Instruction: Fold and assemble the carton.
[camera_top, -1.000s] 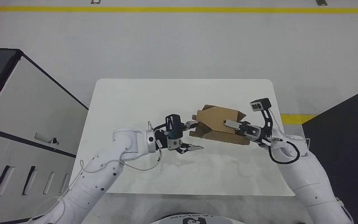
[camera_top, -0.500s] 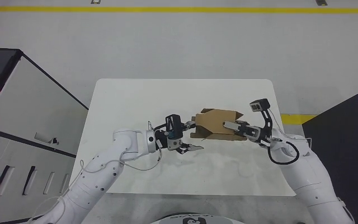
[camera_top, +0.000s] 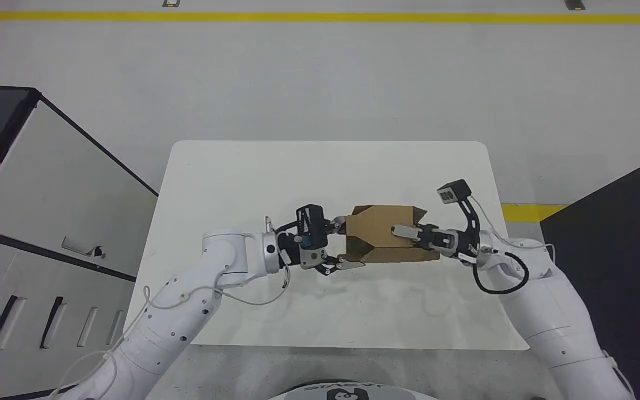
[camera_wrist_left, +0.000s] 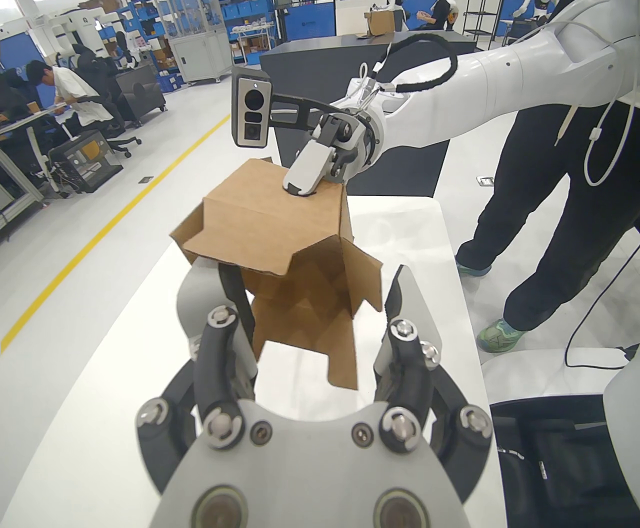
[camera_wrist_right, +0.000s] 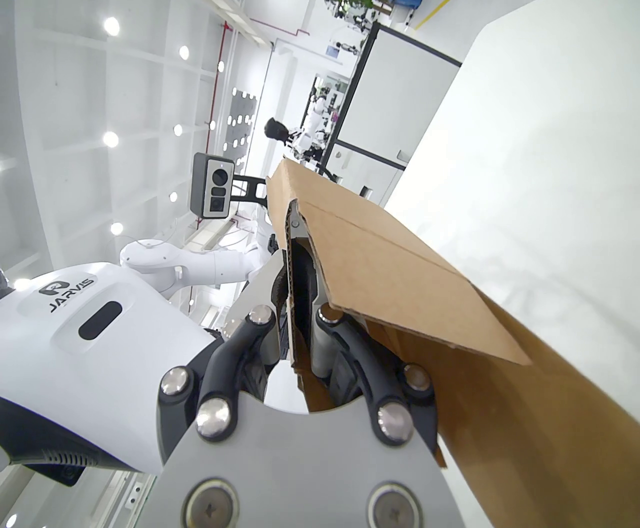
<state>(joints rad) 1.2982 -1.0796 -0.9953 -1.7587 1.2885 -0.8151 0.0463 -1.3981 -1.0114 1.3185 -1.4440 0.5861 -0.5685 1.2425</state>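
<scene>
Your brown corrugated carton (camera_top: 385, 236) sits over the white table's (camera_top: 250, 180) middle, its long axis running arm to arm. Its open, notch-flapped end faces the left gripper (camera_wrist_left: 300, 292), whose fingers stand spread. The right gripper (camera_wrist_right: 296, 240) pinches one cardboard wall.

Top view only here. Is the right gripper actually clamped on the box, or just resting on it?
Observer: Clamped. The right wrist view shows the right gripper shut on a cardboard panel of the box.
Operator: Left one?
Observer: The left gripper is open and holds nothing. The loose flaps at the box's near end hang between its jaws.
Operator: Is that end closed yet?
Observer: No. The left wrist view looks straight into the box's inside.
</scene>
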